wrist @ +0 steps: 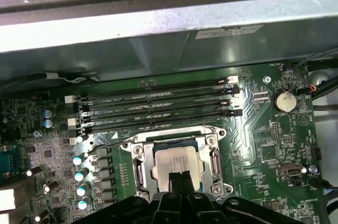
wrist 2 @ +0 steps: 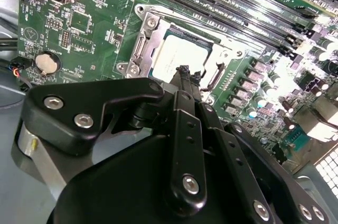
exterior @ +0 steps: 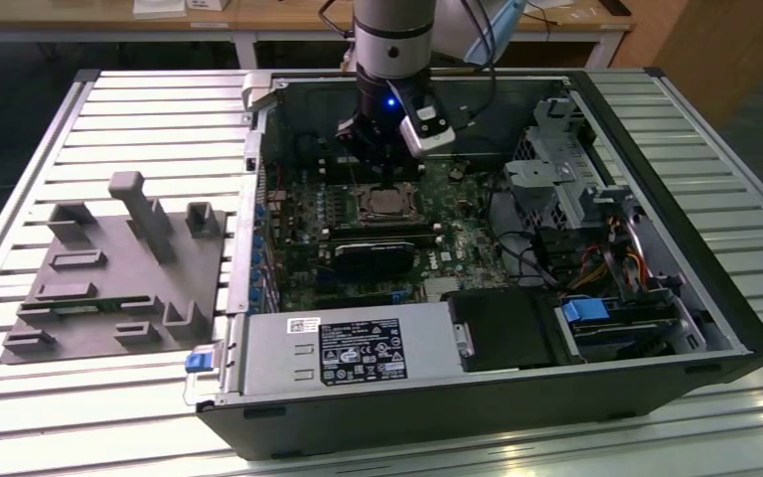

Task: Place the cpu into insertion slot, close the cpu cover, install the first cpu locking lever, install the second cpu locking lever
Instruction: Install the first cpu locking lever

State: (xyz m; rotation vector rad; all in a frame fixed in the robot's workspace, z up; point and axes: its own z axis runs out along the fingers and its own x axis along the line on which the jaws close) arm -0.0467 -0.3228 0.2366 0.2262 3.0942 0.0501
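Observation:
The cpu (wrist: 177, 159), a flat square chip with a dull silver top, sits in the insertion slot (wrist: 174, 139) on the green motherboard. It also shows in the second wrist view as the cpu (wrist 2: 177, 55) and in the exterior view as the cpu (exterior: 384, 204). The cpu cover (wrist: 146, 168), a silvery frame, lies flat around the chip, seen again as the cpu cover (wrist 2: 150, 42). Thin lever wires run along two sides of the frame. My gripper (wrist 2: 187, 73) is shut with nothing between its black fingers. Its tips hang just over one edge of the chip (wrist: 179, 179), inside the case (exterior: 379, 159).
Long black memory slots (wrist: 158, 108) run beside the socket. A coin battery (wrist: 285, 100) is on the board. A black block (exterior: 375, 253) lies close to the socket, the power supply (exterior: 355, 348) at the case front, a drive cage (exterior: 567, 169) on the exterior view's right. A grey fixture (exterior: 116, 268) stands outside.

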